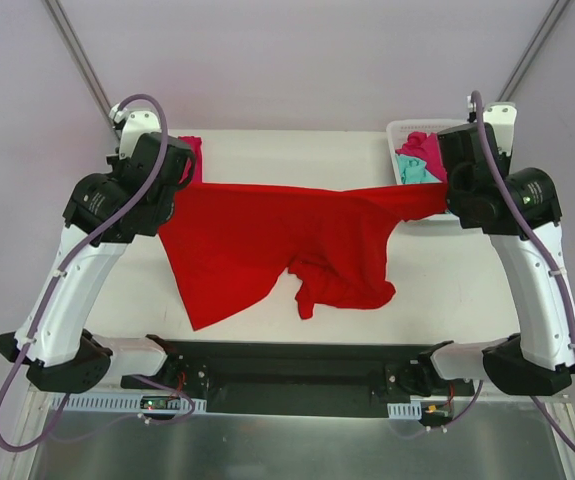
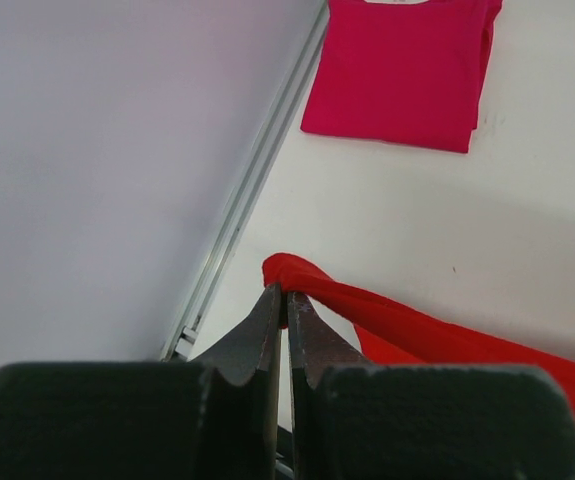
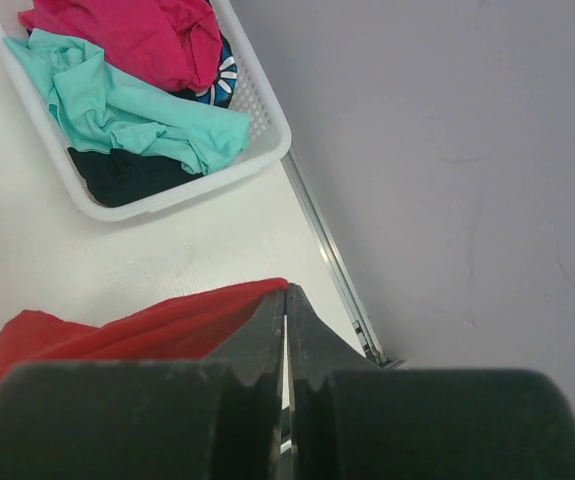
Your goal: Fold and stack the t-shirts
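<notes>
A large bright red t-shirt (image 1: 277, 240) hangs stretched above the table between my two grippers. Its lower part droops toward the near edge. My left gripper (image 2: 287, 292) is shut on the shirt's left end (image 2: 297, 278). At the other end, my right gripper (image 3: 286, 290) pinches the shirt's right end (image 3: 217, 305). A folded magenta-pink t-shirt (image 2: 402, 70) lies flat at the table's far left corner. More t-shirts, magenta (image 3: 137, 40), teal (image 3: 127, 110) and dark (image 3: 117, 175), are crumpled in the white basket (image 3: 267, 150).
The white lattice basket (image 1: 399, 130) stands at the far right corner, close beside my right arm. The table's left edge rail (image 2: 247, 190) and right edge rail (image 3: 332, 270) run near the grippers. Grey walls surround the table.
</notes>
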`<action>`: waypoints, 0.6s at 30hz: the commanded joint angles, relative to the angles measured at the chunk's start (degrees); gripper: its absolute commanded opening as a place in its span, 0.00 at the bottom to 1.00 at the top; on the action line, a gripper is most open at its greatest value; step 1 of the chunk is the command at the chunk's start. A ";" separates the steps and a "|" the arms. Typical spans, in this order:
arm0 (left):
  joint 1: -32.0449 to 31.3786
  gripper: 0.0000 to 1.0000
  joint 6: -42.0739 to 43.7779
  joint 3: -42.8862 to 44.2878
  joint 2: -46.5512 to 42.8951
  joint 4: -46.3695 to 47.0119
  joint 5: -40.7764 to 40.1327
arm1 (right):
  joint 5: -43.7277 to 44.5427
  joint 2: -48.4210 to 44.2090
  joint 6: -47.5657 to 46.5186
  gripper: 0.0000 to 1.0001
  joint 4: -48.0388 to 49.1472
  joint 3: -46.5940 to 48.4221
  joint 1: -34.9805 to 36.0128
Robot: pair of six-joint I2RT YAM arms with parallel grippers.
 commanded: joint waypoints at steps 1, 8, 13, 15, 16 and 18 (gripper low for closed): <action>0.93 0.00 0.26 1.88 -2.65 -2.15 -1.02 | 1.92 -2.33 -1.42 0.01 -9.64 3.33 -0.62; 0.76 0.00 -8.00 -2.26 -8.27 -8.21 6.80 | -6.05 -10.58 2.27 0.01 -13.77 4.03 0.79; 0.67 0.00 -10.64 0.71 -13.46 -10.15 15.23 | -13.10 -16.65 3.32 0.01 -15.70 6.57 0.88; 0.67 0.00 -11.34 3.79 -15.22 -12.86 16.64 | -15.39 -18.41 3.76 0.01 -16.67 9.03 0.88; 0.76 0.00 -11.43 7.20 -15.66 -13.84 17.95 | -16.09 -18.94 4.29 0.01 -17.20 9.48 0.88; 0.84 0.00 -10.20 10.21 -16.98 -13.93 20.77 | -18.20 -20.43 4.73 0.01 -17.55 10.44 0.88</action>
